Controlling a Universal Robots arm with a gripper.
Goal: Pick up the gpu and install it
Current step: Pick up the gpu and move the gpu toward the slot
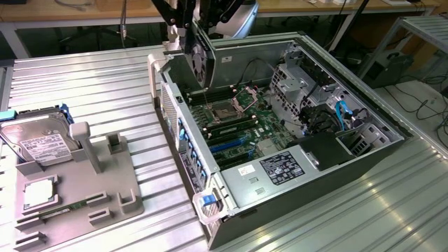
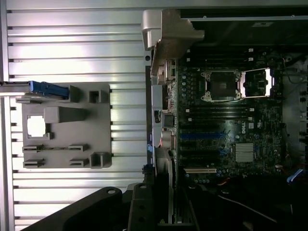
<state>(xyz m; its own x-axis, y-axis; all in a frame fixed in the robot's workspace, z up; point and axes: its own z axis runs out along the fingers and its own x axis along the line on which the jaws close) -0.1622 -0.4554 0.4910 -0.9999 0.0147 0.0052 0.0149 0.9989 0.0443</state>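
Tool (image 1: pixel 183 23) grasps gpu (image 1: pixel 203 58), held edge-down above open computer case (image 1: pixel 336 67). Vertical hold presumably aims its connector edge at slots on motherboard (image 1: pixel 242 126).

The case (image 1: pixel 350 76) lies open on the table (image 1: pixel 91 79), at the exterior view's right. Just beside it, at the exterior view's left, stands the holder (image 1: pixel 119 202). The hard drive (image 1: pixel 39 142) is at its far end and the memory stick (image 1: pixel 60 212) in a near slot. The gpu (image 1: pixel 198 58) hangs on edge above the case's far corner.
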